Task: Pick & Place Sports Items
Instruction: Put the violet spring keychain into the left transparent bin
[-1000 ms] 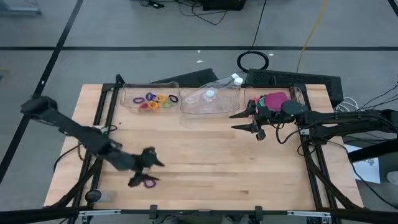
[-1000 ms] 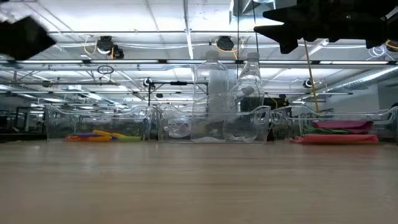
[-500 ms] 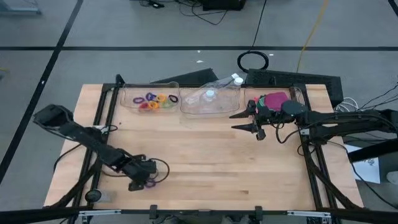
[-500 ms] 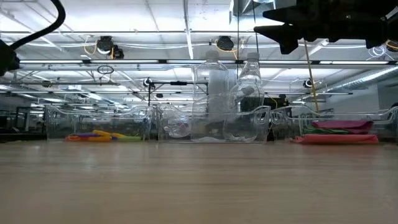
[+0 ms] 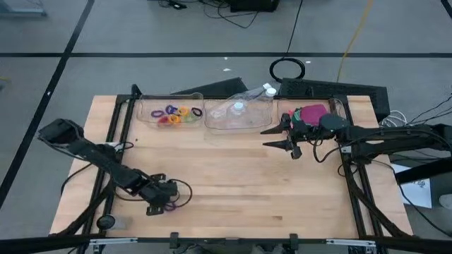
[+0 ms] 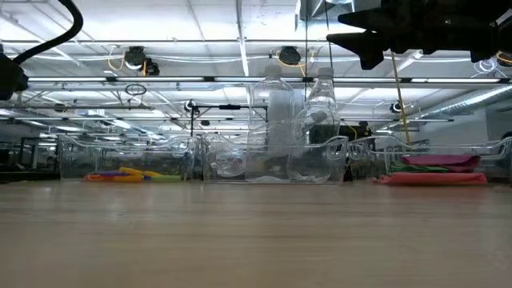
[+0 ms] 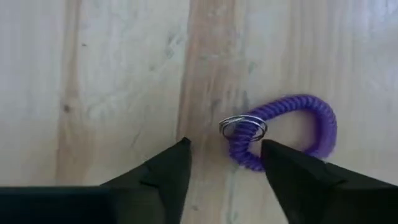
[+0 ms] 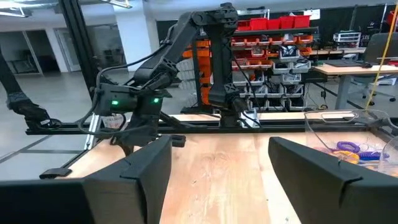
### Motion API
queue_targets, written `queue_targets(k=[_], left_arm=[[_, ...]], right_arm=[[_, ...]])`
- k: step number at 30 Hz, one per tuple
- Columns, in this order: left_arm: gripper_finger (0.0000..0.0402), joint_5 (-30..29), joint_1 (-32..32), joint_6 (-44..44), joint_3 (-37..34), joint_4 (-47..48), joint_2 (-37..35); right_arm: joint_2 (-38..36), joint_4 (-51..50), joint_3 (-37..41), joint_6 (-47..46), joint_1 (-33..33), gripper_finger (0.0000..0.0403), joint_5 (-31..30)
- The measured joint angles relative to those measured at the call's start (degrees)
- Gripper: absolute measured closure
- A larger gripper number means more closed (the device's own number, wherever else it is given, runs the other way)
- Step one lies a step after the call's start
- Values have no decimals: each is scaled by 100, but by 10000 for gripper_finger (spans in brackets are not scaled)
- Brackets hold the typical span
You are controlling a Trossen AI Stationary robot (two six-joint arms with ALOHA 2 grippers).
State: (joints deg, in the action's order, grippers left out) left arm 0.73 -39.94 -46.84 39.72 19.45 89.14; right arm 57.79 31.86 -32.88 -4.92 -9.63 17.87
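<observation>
A purple coil ring (image 7: pixel 297 132) with a small metal key ring (image 7: pixel 244 127) lies flat on the wooden table (image 5: pixel 247 183) near its front left. My left gripper (image 7: pixel 225 149) (image 5: pixel 164 203) points steeply down over it, open, the metal key ring end between its fingertips. My right gripper (image 5: pixel 277 137) (image 8: pixel 217 162) hangs open and level above the table's far right, pointing toward the left edge, nothing between its fingers. Several coloured rings (image 5: pixel 176 114) lie in the far left clear bin. Pink and green flat pieces (image 5: pixel 311 113) lie in the far right bin. My left gripper comes from above, slanting, with its fingers on either side of the coil's key ring end (image 7: pixel 249 152). One finger (image 7: pixel 292 171) stands right at the purple coil; whether it touches I cannot tell. The ring lies flat on the table.
Three clear bins stand in a row along the far edge; the middle one (image 5: pixel 240 116) holds clear plastic bottles (image 6: pixel 276 120). Black frame rails (image 5: pixel 116 141) run along the table's left and right sides. Bare wood lies between the two arms.
My left gripper has come down toward the table and tipped to point steeply downward over the purple coil ring, mostly in the first half of the second. The ring has stayed in place. My right arm has kept still.
</observation>
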Motion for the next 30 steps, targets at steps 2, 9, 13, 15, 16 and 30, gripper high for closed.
queue_targets(k=[2, 9, 13, 15, 16, 30], left_arm=[[245, -104, 0, -31, -2, -28, 2], [276, -710, 0, 154, -9, 52, 17], [310, -973, 67, 211, -15, 175, 17], [335, -998, 87, 213, -15, 186, 20], [349, -977, 115, 223, -15, 175, 20], [395, -1123, 836, 1107, 266, 135, -394]], right_arm=[[1, 0, 2, 1, -2, 206, 0], [-1, 0, 2, 1, 0, 206, -2], [-1, 0, 2, 1, 0, 206, -2], [1, 0, 2, 1, 0, 206, -2], [0, 0, 2, 1, 0, 206, -2], [-1, 2, 0, 1, 0, 206, -2]])
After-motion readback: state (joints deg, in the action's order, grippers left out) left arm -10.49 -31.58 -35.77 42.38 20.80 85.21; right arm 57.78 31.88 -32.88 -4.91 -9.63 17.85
